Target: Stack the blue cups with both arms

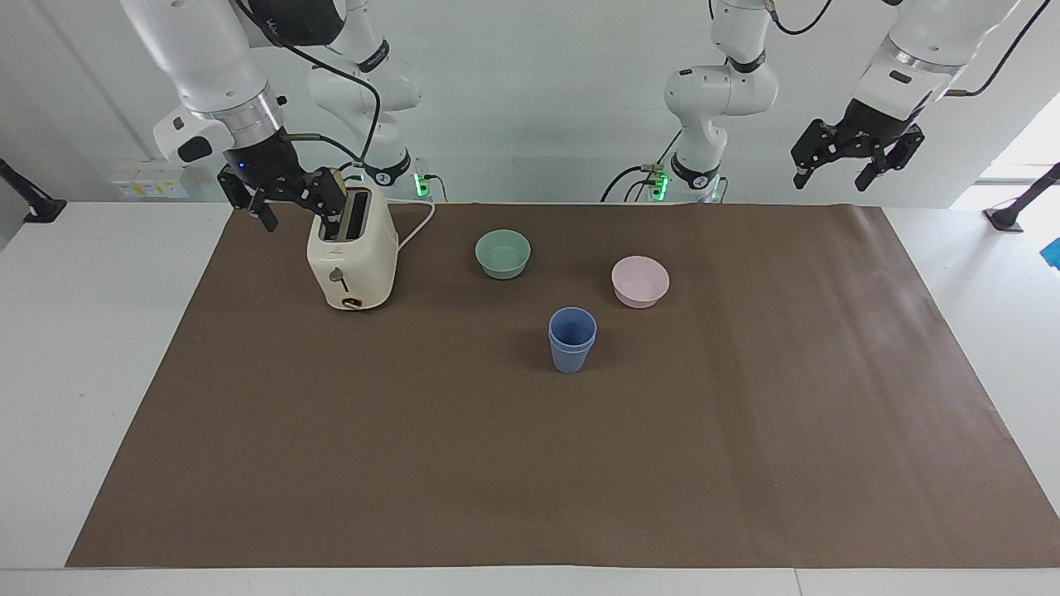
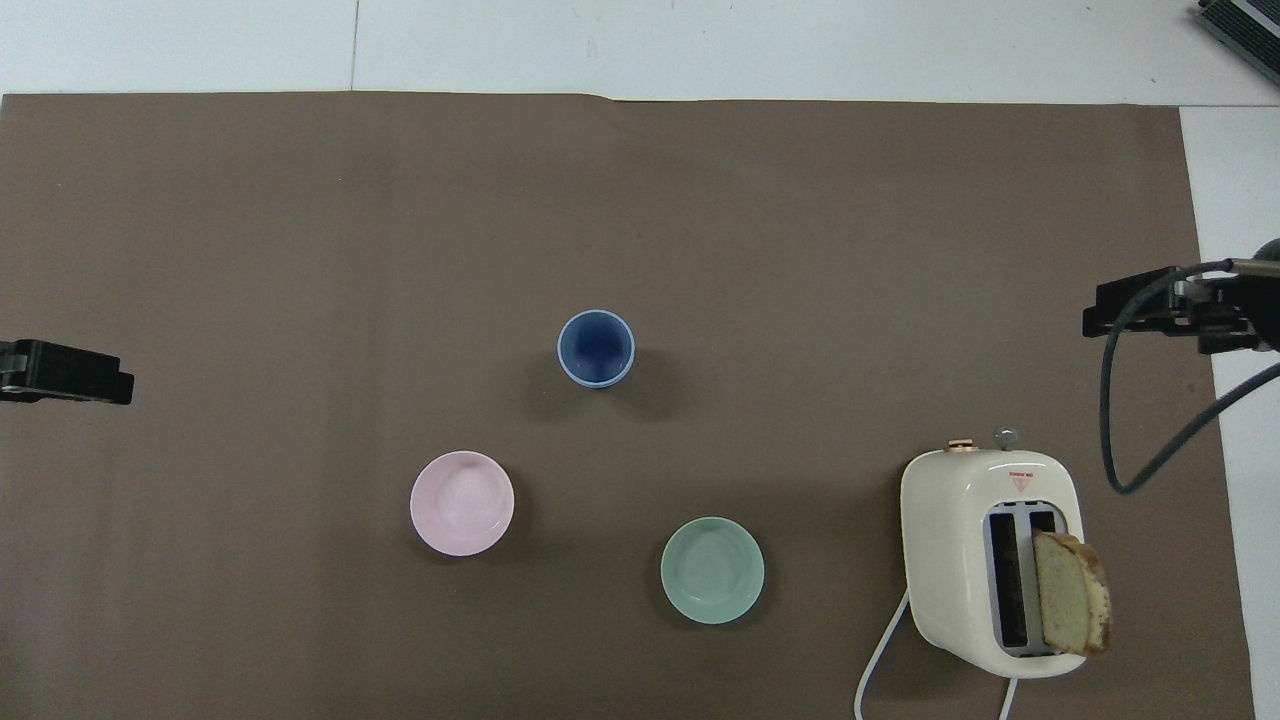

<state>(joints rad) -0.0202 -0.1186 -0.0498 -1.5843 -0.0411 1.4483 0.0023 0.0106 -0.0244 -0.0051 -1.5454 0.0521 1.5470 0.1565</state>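
Brown paper (image 1: pixel 530 463) covers my worktop (image 1: pixel 83 348). Toaster (image 1: pixel 352 257) holds bread (image 2: pixel 1070 595). Bowls, green (image 1: pixel 503 253) and pink (image 1: pixel 640 281), flank nested blue cups (image 1: pixel 571 339) mid-mat. My right jaws (image 1: pixel 286 203) hang wide beside the toaster; left jaws (image 1: pixel 857 165) wait wide, empty.

White jointed arms (image 1: pixel 207 58), silver wrist rings, black cables, black pincers.

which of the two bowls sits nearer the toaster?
The green bowl. It sits beside the toaster, toward the right arm's end of the table; the pink bowl lies past the green one, toward the left arm's end.
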